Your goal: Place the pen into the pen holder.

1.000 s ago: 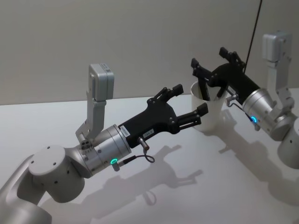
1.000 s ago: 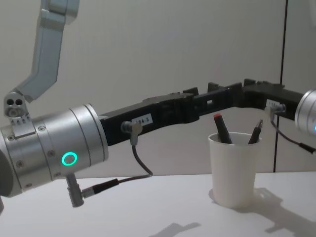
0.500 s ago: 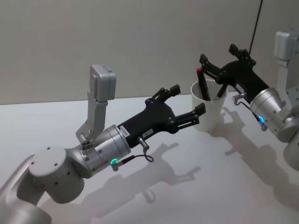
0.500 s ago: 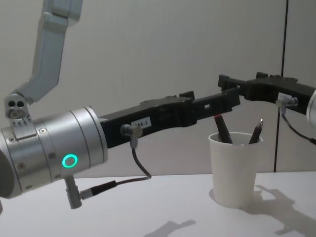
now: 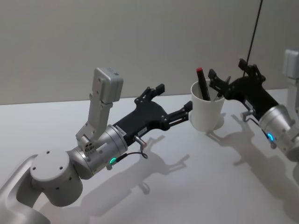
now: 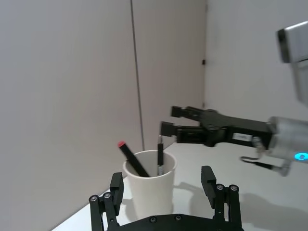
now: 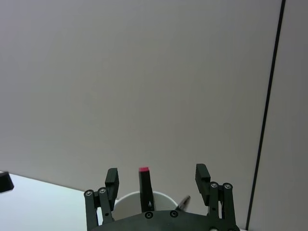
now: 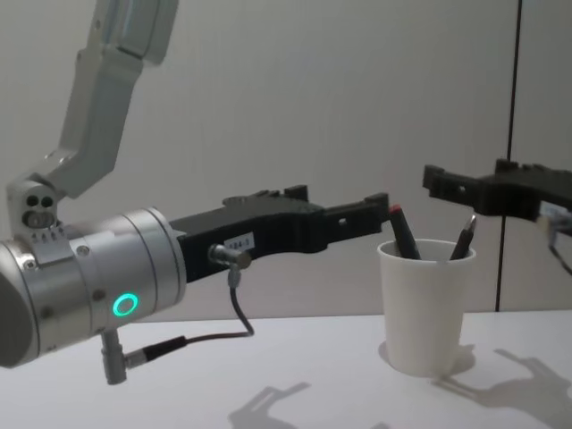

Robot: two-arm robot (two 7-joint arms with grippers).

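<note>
White, tapered paper cup [image 5: 205,112] holds a red-tipped pen [image 5: 202,84]; left pincer [image 5: 175,98] and right pincer [image 5: 229,77] gape empty.

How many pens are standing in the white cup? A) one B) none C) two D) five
C: in the paper cup stand a red-capped pen and a dark pen, both leaning on the rim, with the right tool open beside the cup.
</note>
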